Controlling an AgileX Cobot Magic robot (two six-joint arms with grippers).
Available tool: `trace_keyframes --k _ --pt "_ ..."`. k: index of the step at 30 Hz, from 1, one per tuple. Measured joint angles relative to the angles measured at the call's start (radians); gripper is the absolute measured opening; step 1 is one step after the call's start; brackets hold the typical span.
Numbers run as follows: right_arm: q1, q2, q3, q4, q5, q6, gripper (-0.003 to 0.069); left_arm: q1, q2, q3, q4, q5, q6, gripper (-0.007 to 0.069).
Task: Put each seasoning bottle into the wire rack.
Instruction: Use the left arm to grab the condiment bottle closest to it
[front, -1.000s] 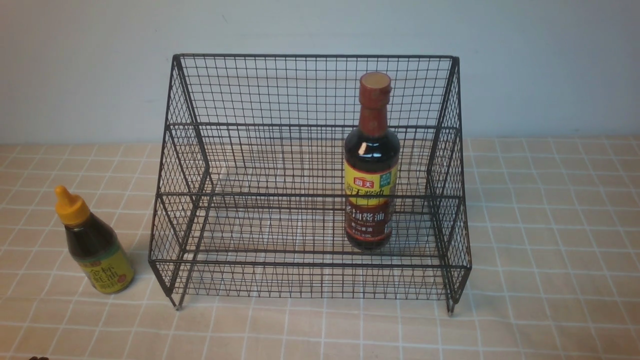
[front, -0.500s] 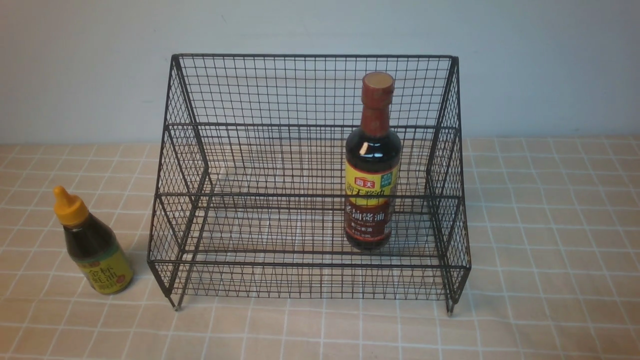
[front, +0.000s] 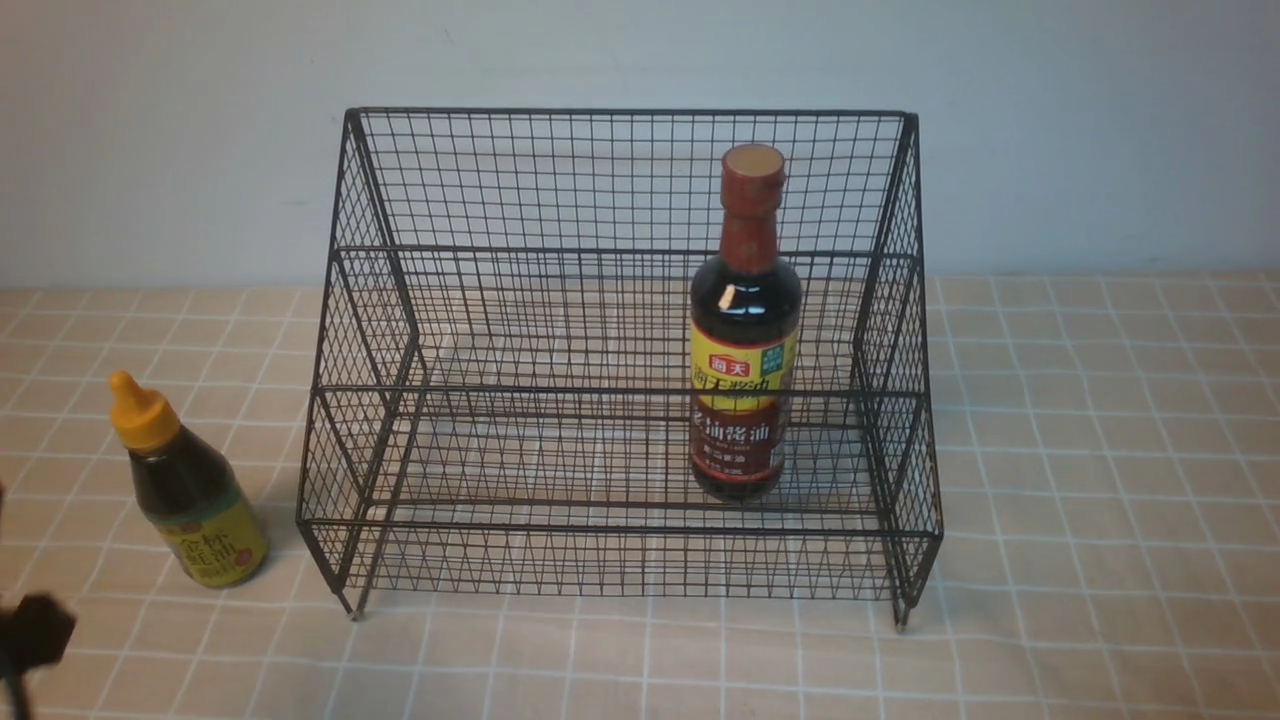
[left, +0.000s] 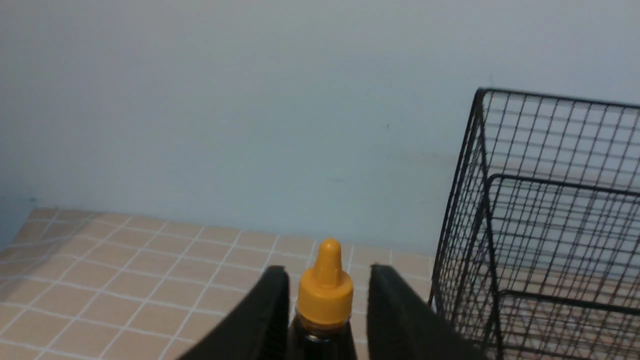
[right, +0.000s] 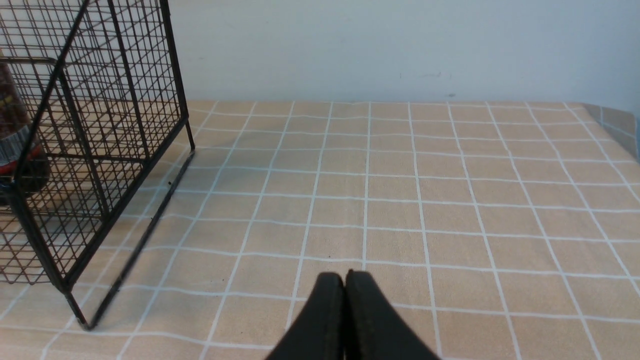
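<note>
The task stood half done. The tall bottle was upright inside the rack, on its middle tier toward the right side. The short bottle was not yet in. It stood upright on the desk toward the left edge, just beside the rack's front left corner.

The left claw had its jaws parted and held nothing. In the left wrist view the bottle's orange cap lined up in the gap between them, but the front view showed the claw near the desk's front left corner, short of the bottle. The right claw was pressed shut and empty, low over bare desk off the rack's right side.

What was left, it seemed, was to reach and grip the short bottle, then lift it over the rack's front wall and set it down.
</note>
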Motion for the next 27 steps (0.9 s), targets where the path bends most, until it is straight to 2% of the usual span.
trace_keyframes --k 2,3,4,5,7,9,13,19,21,24,27 --pt "0.000 0.000 0.000 0.000 0.000 0.000 -0.0013 0.000 0.055 -0.017 0.000 -0.015 -0.002 0.0328" --pt "0.000 0.000 0.000 0.000 0.000 0.000 -0.0013 0.000 0.138 -0.041 0.000 -0.042 -0.003 0.0417" --pt "0.000 0.000 0.000 0.000 0.000 0.000 -0.0013 0.000 0.187 -0.056 0.000 -0.061 -0.004 0.0463" --pt "0.000 0.000 0.000 0.000 0.000 0.000 -0.0013 0.000 0.206 -0.062 0.000 -0.071 -0.006 0.0471" --pt "0.000 0.000 0.000 0.000 0.000 0.000 -0.0013 0.000 0.307 -0.096 0.000 -0.112 -0.010 0.0554" --pt "0.000 0.000 0.000 0.000 0.000 0.000 -0.0013 0.000 0.388 -0.126 0.000 -0.150 -0.010 0.0591" --pt "0.000 0.000 0.000 0.000 0.000 0.000 -0.0013 0.000 0.515 -0.171 0.011 -0.209 -0.010 0.0598" --pt "0.000 0.000 0.000 0.000 0.000 0.000 -0.0013 0.000 0.700 -0.217 0.028 -0.307 -0.010 0.0547" --pt "0.000 0.000 0.000 0.000 0.000 0.000 -0.0013 0.000 0.736 -0.218 0.027 -0.332 -0.012 0.0508" --pt "0.000 0.000 0.000 0.000 0.000 0.000 -0.0013 0.000 0.768 -0.227 0.037 -0.372 -0.015 0.0365" --pt "0.000 0.000 0.000 0.000 0.000 0.000 -0.0013 0.000 0.770 -0.229 0.043 -0.378 -0.015 0.0165"
